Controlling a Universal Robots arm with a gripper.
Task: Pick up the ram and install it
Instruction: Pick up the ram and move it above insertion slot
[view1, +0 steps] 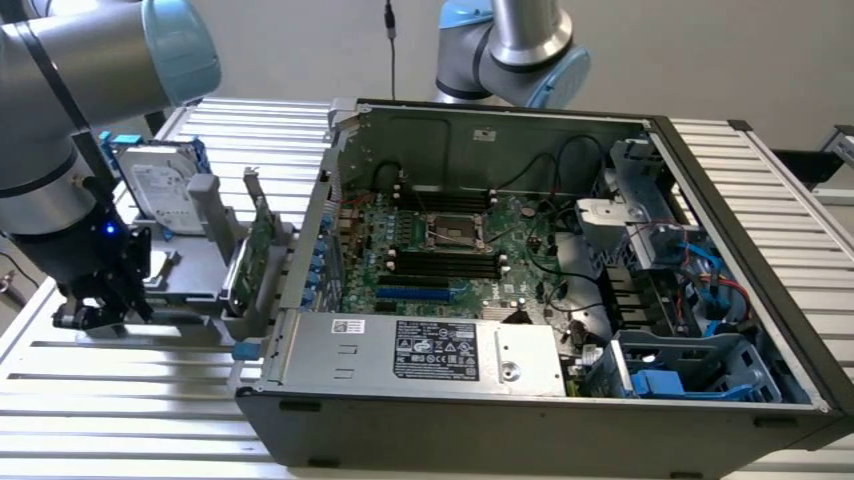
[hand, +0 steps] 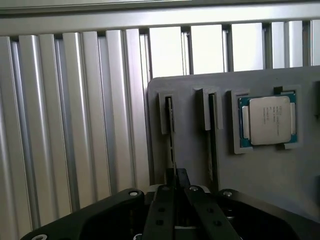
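where the ribbed aluminium surface (hand: 75, 125) carries a matte grey slotted holder (hand: 260, 185), the ram (hand: 171, 135) stands edge-on in one slot, a thin dark sliver; the black gripper (hand: 175, 189) is pinched narrow on its near end; at the exterior view's lower left the arm reaches down beside an open computer case (view1: 534, 420); a pale wall (view1: 694, 60) stands behind.

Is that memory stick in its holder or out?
In: the ram stands on edge in a slot of the grey holder, the hand shut on it.
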